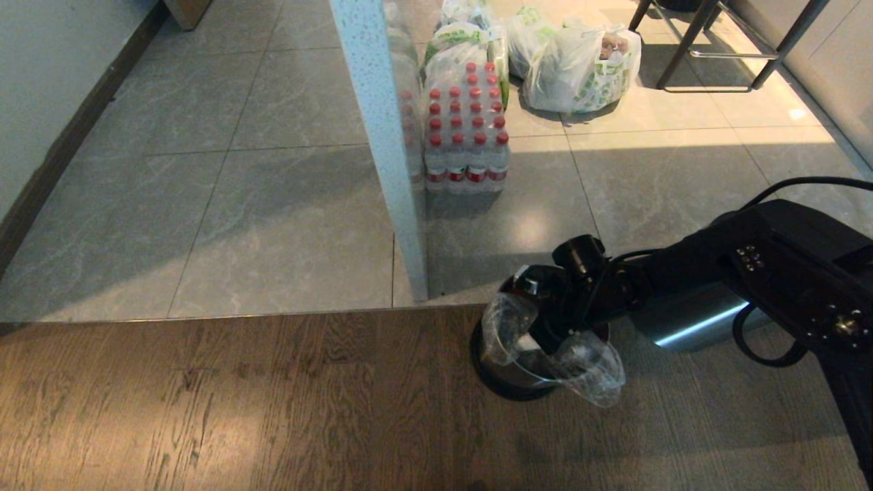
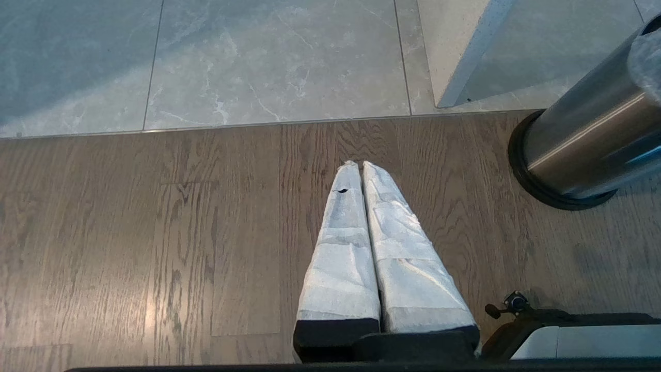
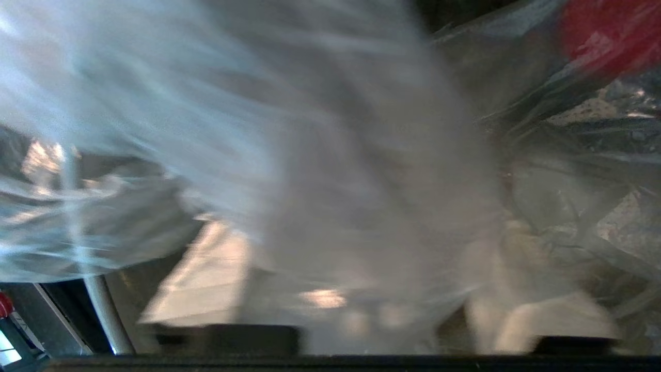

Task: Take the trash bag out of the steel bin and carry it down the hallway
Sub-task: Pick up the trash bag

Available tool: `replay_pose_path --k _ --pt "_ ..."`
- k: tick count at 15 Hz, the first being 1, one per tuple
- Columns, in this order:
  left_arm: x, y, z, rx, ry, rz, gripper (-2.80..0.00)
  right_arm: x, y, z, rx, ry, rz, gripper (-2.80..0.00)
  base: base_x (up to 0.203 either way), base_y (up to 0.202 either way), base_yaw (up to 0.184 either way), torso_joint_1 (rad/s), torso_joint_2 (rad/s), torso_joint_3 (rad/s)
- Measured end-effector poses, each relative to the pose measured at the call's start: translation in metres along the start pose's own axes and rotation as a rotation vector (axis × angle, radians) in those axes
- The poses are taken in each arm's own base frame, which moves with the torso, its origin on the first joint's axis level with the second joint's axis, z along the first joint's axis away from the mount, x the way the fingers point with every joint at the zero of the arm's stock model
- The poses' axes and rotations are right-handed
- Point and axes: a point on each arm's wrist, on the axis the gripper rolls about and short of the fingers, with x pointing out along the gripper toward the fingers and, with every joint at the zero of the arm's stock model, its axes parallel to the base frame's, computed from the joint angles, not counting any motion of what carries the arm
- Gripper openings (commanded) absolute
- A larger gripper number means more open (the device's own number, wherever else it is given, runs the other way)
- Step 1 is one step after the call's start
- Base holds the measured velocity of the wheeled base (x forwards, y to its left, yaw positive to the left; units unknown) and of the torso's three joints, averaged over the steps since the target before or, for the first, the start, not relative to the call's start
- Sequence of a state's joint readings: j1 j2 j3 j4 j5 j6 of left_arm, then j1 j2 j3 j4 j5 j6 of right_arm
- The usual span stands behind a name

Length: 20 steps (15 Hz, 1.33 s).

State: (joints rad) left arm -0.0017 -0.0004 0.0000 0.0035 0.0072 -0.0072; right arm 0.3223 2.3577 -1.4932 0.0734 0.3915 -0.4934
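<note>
The steel bin (image 1: pixel 506 372) stands on the wooden floor at the edge of the tiles; it also shows in the left wrist view (image 2: pixel 583 144). The clear trash bag (image 1: pixel 592 372) lines it, its top folded out over the rim on both sides. My right gripper (image 1: pixel 556 317) reaches down into the bin's mouth, its tip hidden among the plastic. The right wrist view is filled with the blurred bag film (image 3: pixel 206 103), with rubbish and something red behind it. My left gripper (image 2: pixel 360 170) hangs shut and empty over the wood, to the left of the bin.
A white speckled partition edge (image 1: pixel 385 136) rises just behind the bin. Beyond it on the tiles stand a pack of red-capped water bottles (image 1: pixel 467 129) and white grocery bags (image 1: pixel 580 65). Dark chair legs (image 1: pixel 709 41) stand far right; a wall with baseboard (image 1: pixel 61 136) runs along the left.
</note>
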Motion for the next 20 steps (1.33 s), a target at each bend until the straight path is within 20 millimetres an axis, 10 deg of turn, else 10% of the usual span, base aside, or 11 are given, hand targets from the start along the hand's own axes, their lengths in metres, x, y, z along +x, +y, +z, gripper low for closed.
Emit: replay_pose_path --k 10,20 --pt "0.000 0.000 0.000 0.000 0.000 0.000 -2.80 -0.036 0.002 0.016 0.100 -0.046 -0.060 -2.80 0.000 0.000 0.000 0.000 0.00 0.000" --pt "0.000 0.000 0.000 0.000 0.000 0.000 -2.80 -0.158 0.043 0.023 0.180 -0.185 -0.136 -2.80 0.000 0.000 0.000 0.000 0.00 0.000"
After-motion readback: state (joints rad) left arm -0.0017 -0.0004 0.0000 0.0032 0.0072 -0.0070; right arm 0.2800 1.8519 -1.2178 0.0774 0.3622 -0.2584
